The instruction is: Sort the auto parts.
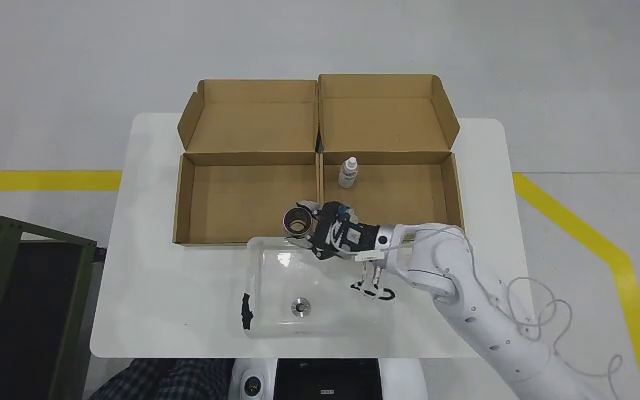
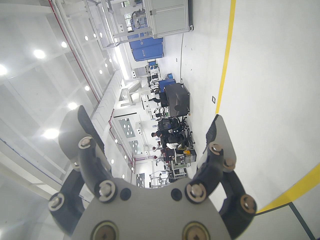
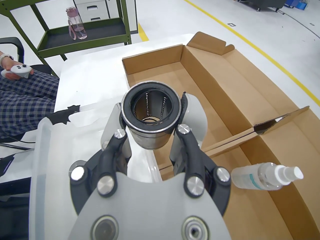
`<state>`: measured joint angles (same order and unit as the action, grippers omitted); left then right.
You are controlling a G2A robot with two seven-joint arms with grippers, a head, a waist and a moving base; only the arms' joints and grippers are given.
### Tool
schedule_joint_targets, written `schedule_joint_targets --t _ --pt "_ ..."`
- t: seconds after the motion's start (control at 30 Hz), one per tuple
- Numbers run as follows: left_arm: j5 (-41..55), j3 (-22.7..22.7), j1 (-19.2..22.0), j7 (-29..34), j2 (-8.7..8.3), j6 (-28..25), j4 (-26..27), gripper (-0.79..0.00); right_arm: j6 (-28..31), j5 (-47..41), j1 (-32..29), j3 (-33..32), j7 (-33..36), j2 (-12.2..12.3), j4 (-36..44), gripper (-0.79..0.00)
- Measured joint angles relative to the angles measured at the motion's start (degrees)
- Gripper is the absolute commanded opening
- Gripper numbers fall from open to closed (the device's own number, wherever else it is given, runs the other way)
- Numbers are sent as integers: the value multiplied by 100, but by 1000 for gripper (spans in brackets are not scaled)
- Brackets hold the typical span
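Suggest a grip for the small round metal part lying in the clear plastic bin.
Probably across its outer rim, coming straight down: the small round metal part appears to lie flat on the floor of the clear plastic bin, whose walls block a sideways approach.

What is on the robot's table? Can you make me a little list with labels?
Right jaws: shut on the bearing, at the near edge of the left box
Left jaws: open, holding nothing
Right box: spray bottle inside
Clear bin: small round part inside
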<state>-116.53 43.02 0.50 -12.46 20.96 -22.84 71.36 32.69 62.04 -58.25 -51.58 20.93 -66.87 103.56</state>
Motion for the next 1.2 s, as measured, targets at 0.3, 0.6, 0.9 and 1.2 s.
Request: schedule_joint_targets --t 0.3,0.6,0.9,1.2 --pt "0 0 0 0 0 0 0 0 -362 -245 892 437 449 -247 -640 -785" --pt "0 0 0 0 0 0 0 0 -917 -179 1647 1020 413 -590 -1604 -785" --pt "0 0 0 0 0 0 0 0 -1294 -33 2078 1364 390 -877 -2395 -785" --pt "0 0 0 0 0 0 0 0 -1526 44 2503 1701 408 -1205 -3095 -785"
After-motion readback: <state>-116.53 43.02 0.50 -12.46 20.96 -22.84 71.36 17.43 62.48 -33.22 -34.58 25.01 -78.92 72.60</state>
